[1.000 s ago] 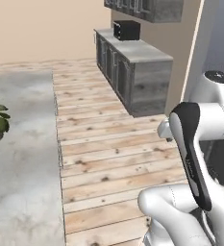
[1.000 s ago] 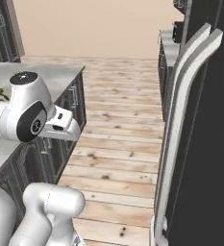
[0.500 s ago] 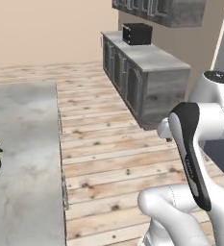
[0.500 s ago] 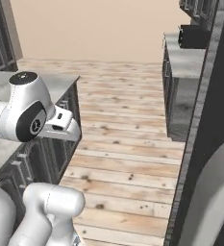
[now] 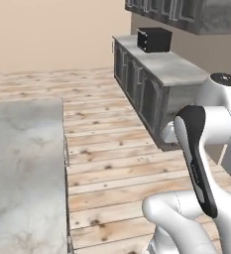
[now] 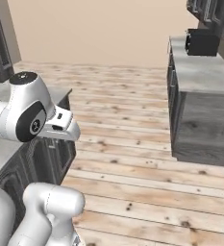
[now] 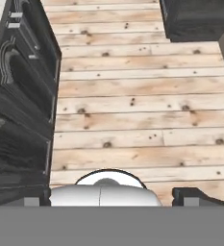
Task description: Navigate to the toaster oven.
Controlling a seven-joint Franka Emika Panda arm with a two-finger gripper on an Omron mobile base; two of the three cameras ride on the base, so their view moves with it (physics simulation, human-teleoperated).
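From my left base camera, the toaster oven (image 5: 154,39) is sitting at the far end of the grey counter (image 5: 179,67), under the wall cabinets (image 5: 186,12). From my right base camera, the toaster oven (image 6: 202,42) is standing on that counter (image 6: 200,72), across the wooden floor (image 6: 128,144). My hand camera is looking down at floor planks beside dark cabinet doors (image 7: 22,96); whether my pincer is clenched or released, I cannot tell.

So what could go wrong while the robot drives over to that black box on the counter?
1. The matte-black boxy toaster oven sits at the far end of the long grey stone counter. Turning too tightly toward it, the base might clip that counter's near corner.
2. The grey stone island top lies close on the other side, so the wooden-floor lane is fairly narrow; drifting sideways could scrape the island.
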